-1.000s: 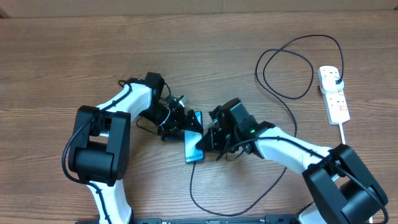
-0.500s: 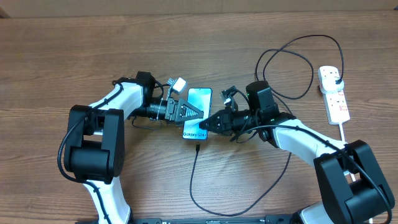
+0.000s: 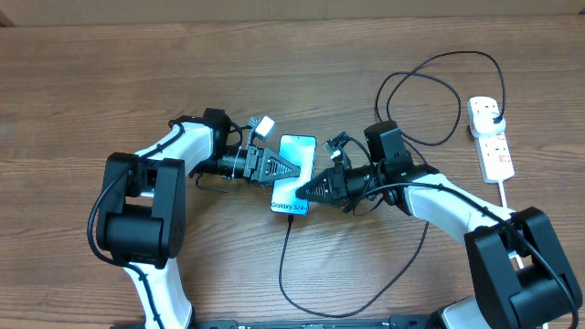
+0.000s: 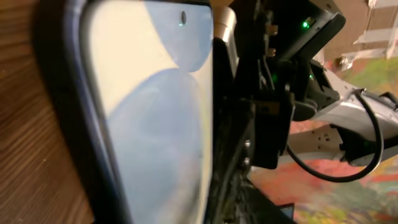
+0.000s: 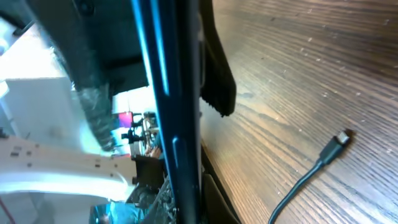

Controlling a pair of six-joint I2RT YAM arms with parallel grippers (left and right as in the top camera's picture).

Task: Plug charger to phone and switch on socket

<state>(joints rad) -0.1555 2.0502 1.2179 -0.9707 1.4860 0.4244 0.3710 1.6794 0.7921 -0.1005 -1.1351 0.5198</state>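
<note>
The phone (image 3: 298,157) shows its light blue screen upward at mid-table, with "Galaxy" text at its near end. My right gripper (image 3: 303,191) is shut on its near right corner; in the right wrist view the phone (image 5: 175,124) runs edge-on beside one finger (image 5: 214,202). My left gripper (image 3: 289,168) reaches over the phone's left edge, and the phone (image 4: 155,124) fills the left wrist view, hiding how the jaws stand. The charger tip (image 3: 289,217) lies loose just below the phone, also seen as a connector tip (image 5: 341,138). Its black cable (image 3: 283,274) loops round to the plug (image 3: 494,116) in the socket (image 3: 492,146).
The white socket lies at the far right with its thick white cord (image 3: 505,194) trailing toward the front. The black cable makes wide loops (image 3: 430,100) behind my right arm. Both arms crowd the middle of the wooden table (image 3: 91,73).
The right gripper has carried the phone from a low, tilted pose back to mid-table, screen up. The left gripper has narrowed at the phone's left edge. The charger tip stayed put.
</note>
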